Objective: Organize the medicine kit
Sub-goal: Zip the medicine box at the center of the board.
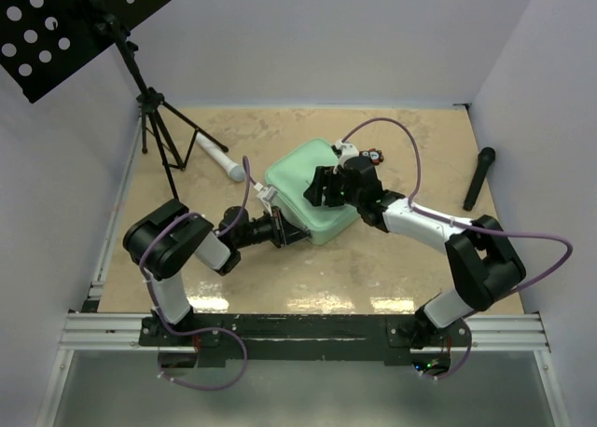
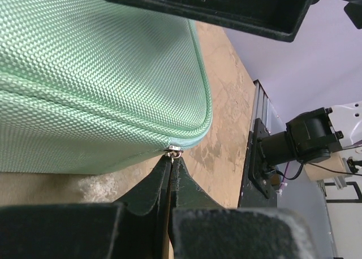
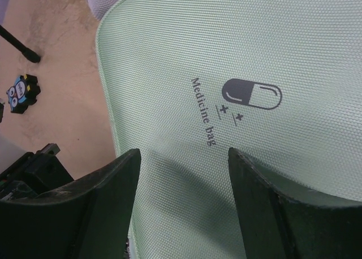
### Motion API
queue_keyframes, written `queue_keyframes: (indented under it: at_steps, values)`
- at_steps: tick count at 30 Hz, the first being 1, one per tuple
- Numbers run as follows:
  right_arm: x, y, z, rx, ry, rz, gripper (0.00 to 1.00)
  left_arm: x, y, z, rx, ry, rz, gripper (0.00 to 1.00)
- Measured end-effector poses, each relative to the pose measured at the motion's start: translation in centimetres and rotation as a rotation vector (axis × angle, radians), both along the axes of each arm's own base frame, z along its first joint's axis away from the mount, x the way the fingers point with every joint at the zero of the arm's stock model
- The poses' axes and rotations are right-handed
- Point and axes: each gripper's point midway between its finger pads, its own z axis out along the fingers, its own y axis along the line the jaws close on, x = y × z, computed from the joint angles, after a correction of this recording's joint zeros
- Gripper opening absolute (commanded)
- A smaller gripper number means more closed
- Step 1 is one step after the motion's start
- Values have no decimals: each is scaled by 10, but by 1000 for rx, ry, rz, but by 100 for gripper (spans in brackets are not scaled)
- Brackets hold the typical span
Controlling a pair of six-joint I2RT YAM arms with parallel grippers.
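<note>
Left gripper [image 2: 171, 167], pinched shut on the zip pull [image 2: 173, 151] at the near corner of the kit [image 1: 297, 173] in the middle of the table [image 1: 401, 268], should, I'd say, drag level along the seam [image 2: 113, 120] while the right gripper [image 3: 184, 157], jaws apart over the lid [image 3: 283, 44], pins it; the left forearm lies low and sideways, the right elbow bent inward.

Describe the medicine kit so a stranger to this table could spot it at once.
Look near the middle of the tan table. The medicine kit is the mint-green, roughly square soft case with rounded corners. It is the only green thing, far larger than the slim white cylinder left of it or the black stick at the right, and its lid bears a pill logo.
</note>
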Motion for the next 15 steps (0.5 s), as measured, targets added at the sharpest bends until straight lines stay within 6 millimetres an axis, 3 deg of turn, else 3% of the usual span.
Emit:
queue_keyframes:
  at_steps: [8,15]
  values:
    - [1,-33,4,-85,14,-162,80,-10,11,-1,7,14,12,0]
    - [26,-90,5,-161,5,-372,84,-22,21,-3,4,40,23,0]
